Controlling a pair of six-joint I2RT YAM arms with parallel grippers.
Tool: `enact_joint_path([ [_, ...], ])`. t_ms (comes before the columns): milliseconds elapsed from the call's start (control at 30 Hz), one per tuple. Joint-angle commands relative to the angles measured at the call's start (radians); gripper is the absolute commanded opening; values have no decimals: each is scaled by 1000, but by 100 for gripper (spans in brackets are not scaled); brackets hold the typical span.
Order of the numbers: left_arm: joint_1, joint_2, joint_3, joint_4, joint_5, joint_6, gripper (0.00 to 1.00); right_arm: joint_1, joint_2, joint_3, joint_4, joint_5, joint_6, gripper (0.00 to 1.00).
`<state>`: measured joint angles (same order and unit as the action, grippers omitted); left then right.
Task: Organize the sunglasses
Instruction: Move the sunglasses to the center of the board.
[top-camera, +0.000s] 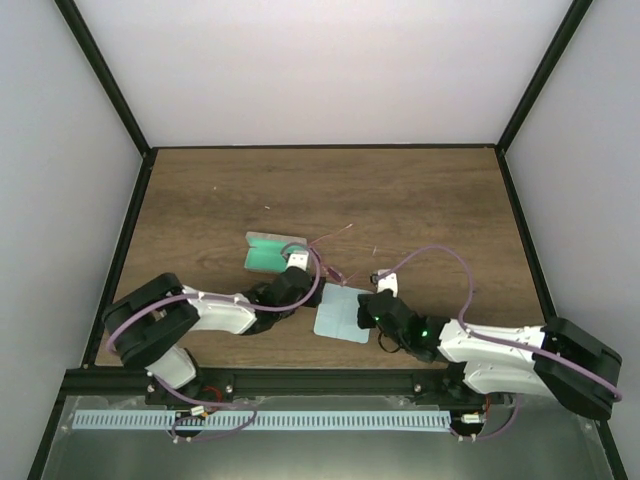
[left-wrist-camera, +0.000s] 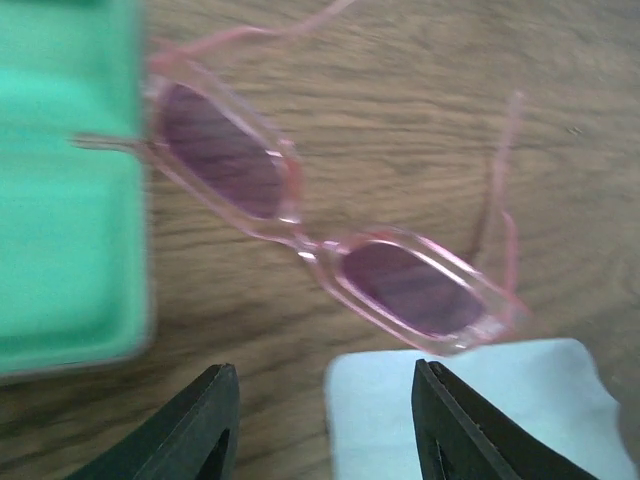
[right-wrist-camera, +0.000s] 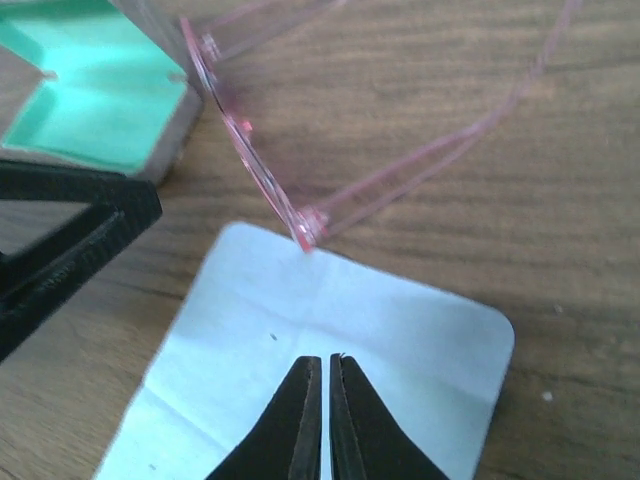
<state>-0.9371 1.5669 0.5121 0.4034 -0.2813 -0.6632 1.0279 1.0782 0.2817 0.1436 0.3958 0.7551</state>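
Observation:
The sunglasses (left-wrist-camera: 320, 240) lie unfolded on the wooden table, with pink lenses and thin pink arms pointing away. They sit between the open grey case with green lining (left-wrist-camera: 65, 200) and the light blue cloth (left-wrist-camera: 470, 420). My left gripper (left-wrist-camera: 325, 400) hovers just short of them, open, with nothing between its fingers. My right gripper (right-wrist-camera: 322, 362) is shut over the middle of the cloth (right-wrist-camera: 330, 320), which lies flat. From the right wrist, the sunglasses (right-wrist-camera: 255, 160) show edge-on, one corner touching the cloth's far edge. From above, the sunglasses (top-camera: 333, 270) are faint pink lines.
The case (top-camera: 272, 250) stands open left of centre, the cloth (top-camera: 343, 313) near the front edge. Both arms meet close together there; a left finger (right-wrist-camera: 60, 250) shows in the right wrist view. Black frame posts and white walls ring the table (top-camera: 420, 200).

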Motion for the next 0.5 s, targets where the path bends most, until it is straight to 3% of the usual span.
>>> enact_joint_path([
  [0,-39,52,61,52,69,30,50,-5,29,-41,-21,-34,66,4],
  [200,-40,115,91,69,133,31,51,-5,112,-75,42,-77,106,6],
  [467,-40,185,97,68,117,21,52,-11,126,-49,13,-25,101,10],
])
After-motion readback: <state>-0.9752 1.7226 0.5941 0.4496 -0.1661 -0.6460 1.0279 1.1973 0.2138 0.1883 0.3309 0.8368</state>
